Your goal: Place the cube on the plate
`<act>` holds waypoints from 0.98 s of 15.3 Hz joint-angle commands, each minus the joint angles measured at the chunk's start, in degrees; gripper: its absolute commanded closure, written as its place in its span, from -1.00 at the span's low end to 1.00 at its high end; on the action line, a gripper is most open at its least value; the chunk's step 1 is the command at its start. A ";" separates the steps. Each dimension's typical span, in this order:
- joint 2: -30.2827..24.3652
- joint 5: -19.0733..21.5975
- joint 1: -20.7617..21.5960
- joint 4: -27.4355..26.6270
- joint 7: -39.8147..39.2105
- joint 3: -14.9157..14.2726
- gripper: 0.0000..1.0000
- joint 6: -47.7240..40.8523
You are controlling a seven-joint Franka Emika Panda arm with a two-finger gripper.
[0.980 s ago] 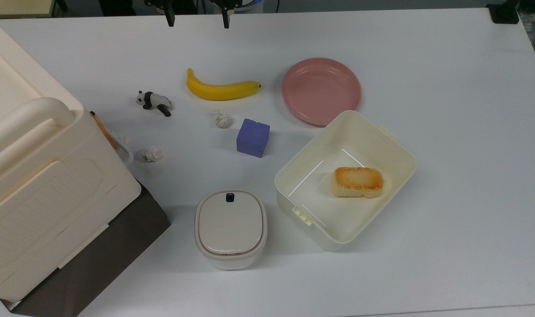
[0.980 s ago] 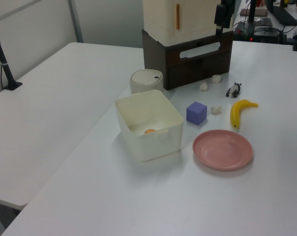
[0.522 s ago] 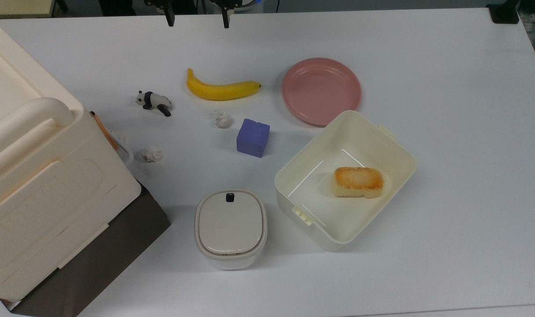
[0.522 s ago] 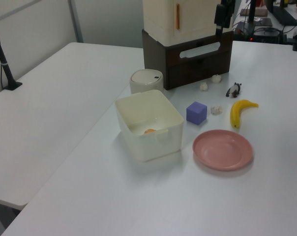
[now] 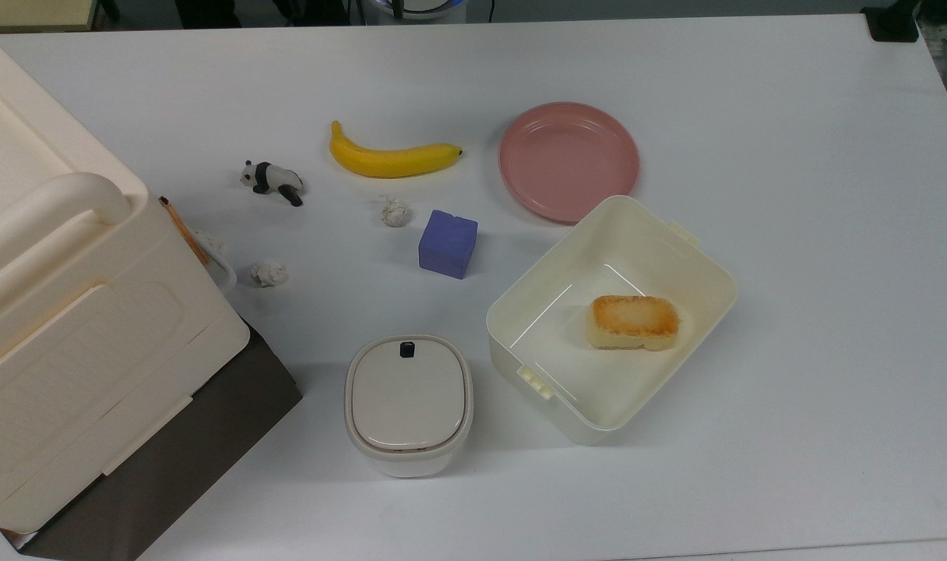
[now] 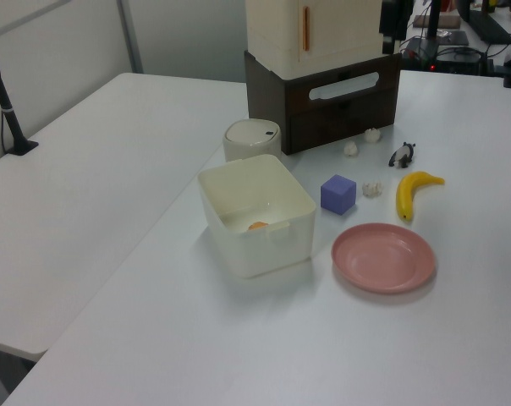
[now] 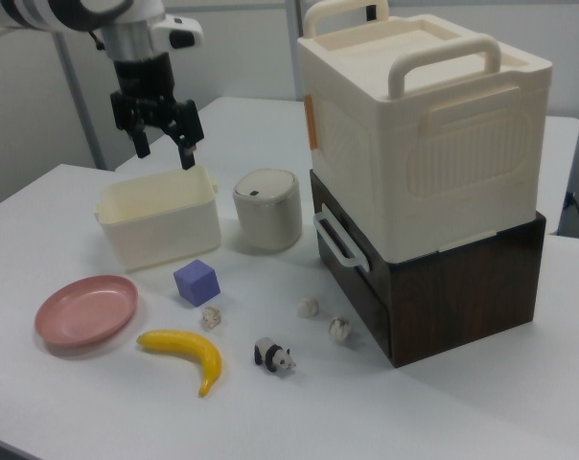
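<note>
The blue-purple cube (image 5: 448,243) stands on the white table between the banana and the cream tub; it also appears as the cube (image 6: 337,194) and the cube (image 7: 196,282). Nothing lies on the pink plate (image 5: 568,160), which sits to the top view's right of the cube, just beyond the tub's corner; it is the plate (image 6: 383,257) and the plate (image 7: 86,309) in the other views. My gripper (image 7: 165,153) hangs open high above the table in the right view, well away from the cube, with nothing between its fingers.
A banana (image 5: 392,160), a toy panda (image 5: 272,179) and three paper balls (image 5: 395,211) (image 5: 269,273) lie near the cube. The cream tub (image 5: 707,257) holds a toasted bread block (image 5: 634,321). A lidded pot (image 5: 408,401) and a big cream box (image 5: 53,312) stand at the top view's left.
The two dark fingertips at the top view's upper edge have moved out of that picture. The cube, plate and other objects have not moved.
</note>
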 commanded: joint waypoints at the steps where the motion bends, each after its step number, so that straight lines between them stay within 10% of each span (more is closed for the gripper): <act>1: -1.03 -1.42 0.66 1.50 -0.13 1.60 -1.00 -2.51; 15: 1.25 -9.07 1.18 -16.34 12.26 6.10 -1.00 21.82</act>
